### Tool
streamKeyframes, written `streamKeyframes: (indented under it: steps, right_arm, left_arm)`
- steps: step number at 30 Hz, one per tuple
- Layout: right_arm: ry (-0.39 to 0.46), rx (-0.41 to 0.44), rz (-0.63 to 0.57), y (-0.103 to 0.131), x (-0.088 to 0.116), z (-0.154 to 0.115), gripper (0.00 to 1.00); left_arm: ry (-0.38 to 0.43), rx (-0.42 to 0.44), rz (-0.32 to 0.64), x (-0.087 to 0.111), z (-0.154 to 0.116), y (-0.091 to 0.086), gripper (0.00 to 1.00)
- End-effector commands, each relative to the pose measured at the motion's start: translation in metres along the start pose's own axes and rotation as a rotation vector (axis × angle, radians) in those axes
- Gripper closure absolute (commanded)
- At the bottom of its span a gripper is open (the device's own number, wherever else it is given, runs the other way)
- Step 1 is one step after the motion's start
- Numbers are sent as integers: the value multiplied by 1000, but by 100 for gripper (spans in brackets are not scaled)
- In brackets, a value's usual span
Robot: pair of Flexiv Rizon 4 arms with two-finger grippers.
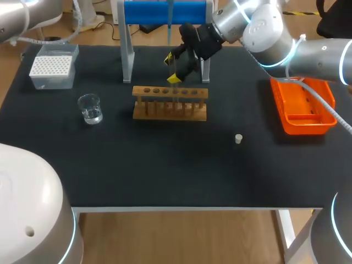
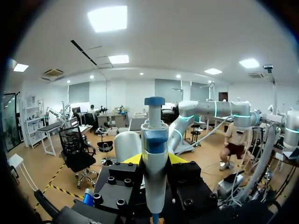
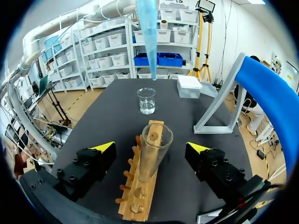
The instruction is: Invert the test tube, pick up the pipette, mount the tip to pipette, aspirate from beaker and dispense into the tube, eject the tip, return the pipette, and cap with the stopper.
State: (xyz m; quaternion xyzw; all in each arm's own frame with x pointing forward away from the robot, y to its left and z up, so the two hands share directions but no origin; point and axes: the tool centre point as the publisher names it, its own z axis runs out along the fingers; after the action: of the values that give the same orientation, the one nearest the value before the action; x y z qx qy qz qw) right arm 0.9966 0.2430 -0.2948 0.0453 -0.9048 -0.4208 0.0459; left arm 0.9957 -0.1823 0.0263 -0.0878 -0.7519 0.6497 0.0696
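Nearest the front edge of the black counter (image 1: 165,170) the small white stopper (image 1: 238,138) stands alone, well apart from everything else. Farther back, the clear glass test tube (image 3: 153,154) sits in the light wooden tube rack (image 1: 170,110). Its long axis is close to upright, with the open mouth up and the closed end down in a hole. The right claw (image 3: 149,149) hangs over it released, its yellow tips wide on either side and touching no glass. The small glass beaker of water (image 1: 89,108) stands to the rack's left. Behind are the clear tip box (image 1: 52,66) and the blue-barred stand (image 1: 165,12). At the back, the left claw (image 2: 155,159) looks clenched on the white-and-blue pipette (image 2: 154,140), which hangs vertical with its plunger up and its pale blue tip (image 3: 149,37) pointing down. With the tip mounted, I judge liquid transfer is the step in hand, though whether the tip is loaded I cannot tell. To do it well, keep the pipette plumb, centre the tip over the vessel's mouth before lowering, and keep the right claw from nudging the tube.
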Motion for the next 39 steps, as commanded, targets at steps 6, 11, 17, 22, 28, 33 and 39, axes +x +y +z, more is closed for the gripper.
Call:
streamKeyframes:
  steps: [6, 11, 17, 22, 28, 33, 39]
  right_arm:
    - [2, 5, 1, 1, 0, -2, 0]
    - [2, 5, 1, 1, 0, -2, 0]
    - [2, 5, 1, 1, 0, -2, 0]
    - [2, 5, 1, 1, 0, -2, 0]
    - [2, 5, 1, 1, 0, -2, 0]
    - [2, 5, 1, 1, 0, -2, 0]
    - [2, 5, 1, 1, 0, -2, 0]
  left_arm:
    - [4, -3, -1, -1, -1, -1, 100]
    - [4, -3, -1, -1, -1, -1, 100]
    - [-3, 5, 6, 0, 0, 0, 100]
    - [-5, 11, 9, 0, 2, 4, 100]
    - [-14, 32, -2, -4, 2, 11, 100]
    - [-7, 42, -15, -6, 0, 14, 100]
    - [-8, 79, -24, -8, -4, 17, 100]
